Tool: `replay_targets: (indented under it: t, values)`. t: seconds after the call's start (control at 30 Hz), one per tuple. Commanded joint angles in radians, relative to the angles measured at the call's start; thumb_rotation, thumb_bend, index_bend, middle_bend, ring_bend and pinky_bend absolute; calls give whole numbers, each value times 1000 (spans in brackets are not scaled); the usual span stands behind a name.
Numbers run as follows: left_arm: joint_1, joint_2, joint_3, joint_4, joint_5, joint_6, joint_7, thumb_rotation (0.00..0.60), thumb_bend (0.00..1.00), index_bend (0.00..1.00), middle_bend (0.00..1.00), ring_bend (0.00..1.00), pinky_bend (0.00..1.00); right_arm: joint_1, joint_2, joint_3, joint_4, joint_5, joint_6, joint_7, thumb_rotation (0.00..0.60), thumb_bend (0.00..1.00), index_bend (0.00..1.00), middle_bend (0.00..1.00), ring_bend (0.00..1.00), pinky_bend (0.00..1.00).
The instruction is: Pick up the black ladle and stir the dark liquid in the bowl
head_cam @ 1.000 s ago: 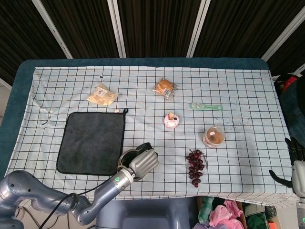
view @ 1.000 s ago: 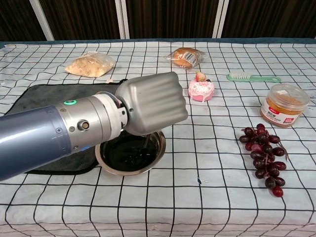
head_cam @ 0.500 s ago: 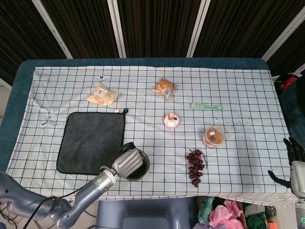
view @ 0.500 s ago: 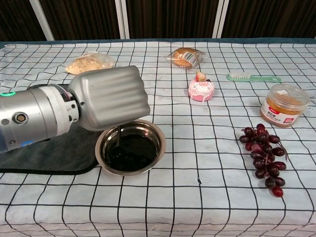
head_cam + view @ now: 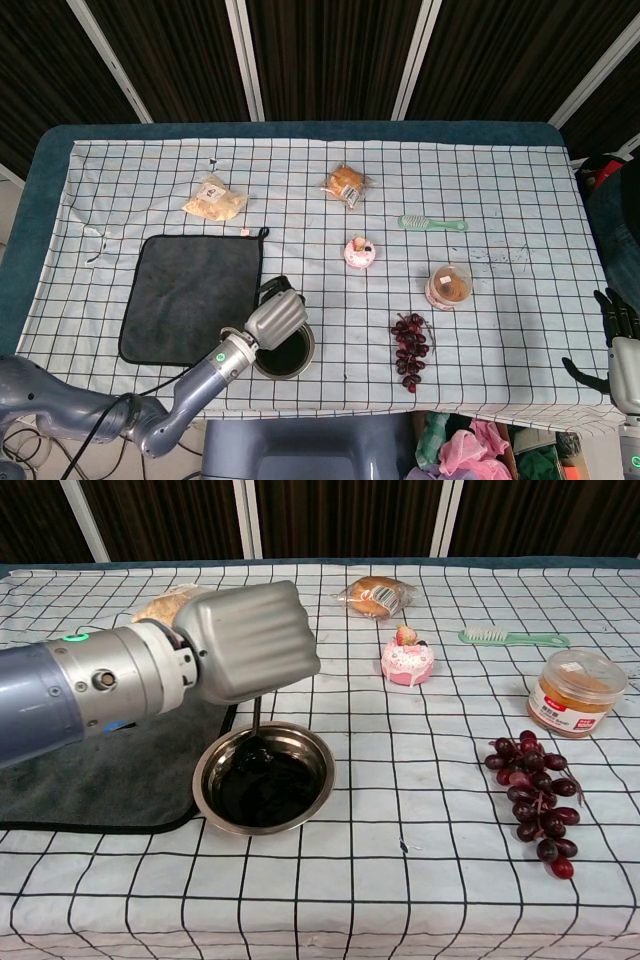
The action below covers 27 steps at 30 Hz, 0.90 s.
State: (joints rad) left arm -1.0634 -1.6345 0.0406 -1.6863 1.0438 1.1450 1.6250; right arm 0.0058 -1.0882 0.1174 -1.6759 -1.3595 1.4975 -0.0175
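Note:
A steel bowl (image 5: 318, 781) (image 5: 297, 365) of dark liquid (image 5: 270, 790) stands on the checked cloth, just right of the dark towel. My left hand (image 5: 250, 638) (image 5: 273, 318) hovers over the bowl's far left rim and grips the black ladle (image 5: 254, 742). The ladle's handle runs down from the fist and its cup dips into the liquid at the back left of the bowl. Most of the handle is hidden inside the hand. My right hand (image 5: 621, 345) hangs off the table's right edge with fingers apart, holding nothing.
A dark grey towel (image 5: 192, 295) lies left of the bowl. Grapes (image 5: 533, 798), a lidded jar (image 5: 577, 691), a pink cake toy (image 5: 407, 658), a green brush (image 5: 513, 637), a wrapped bun (image 5: 376, 595) and a snack bag (image 5: 214, 198) are spread over the cloth.
My left hand has swung from the bowl's middle-right up toward its far left rim, dragging the ladle through the liquid. The right hand has stayed still.

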Motion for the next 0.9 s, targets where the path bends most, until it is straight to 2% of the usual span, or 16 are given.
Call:
replay_targets:
  t: [0.03, 0.23, 0.43, 0.57, 0.9]
  values:
    - [-16, -34, -17, 17, -12, -11, 14, 600, 481, 657, 936, 795, 746, -1, 1, 2, 1, 2, 1, 4, 600, 113, 31, 8, 61, 217]
    - [-35, -84, -28, 19, -9, -9, 44, 600, 481, 658, 936, 795, 745, -2, 5, 1, 0, -3, 3, 15, 600, 113, 31, 8, 61, 217]
    - [-39, -97, -29, -18, 22, 12, 50, 600, 481, 658, 936, 795, 747, -4, 7, 1, 0, -4, 6, 19, 600, 113, 31, 8, 61, 217]
    - [-28, -73, -1, -81, 57, 27, 50, 600, 481, 659, 937, 795, 747, -3, 7, 0, -2, -7, 5, 19, 600, 113, 31, 8, 61, 217]
    - [29, 61, 97, -221, 104, 75, 47, 600, 481, 659, 937, 795, 747, -1, 3, -3, -4, -8, 2, 6, 600, 113, 31, 8, 61, 217]
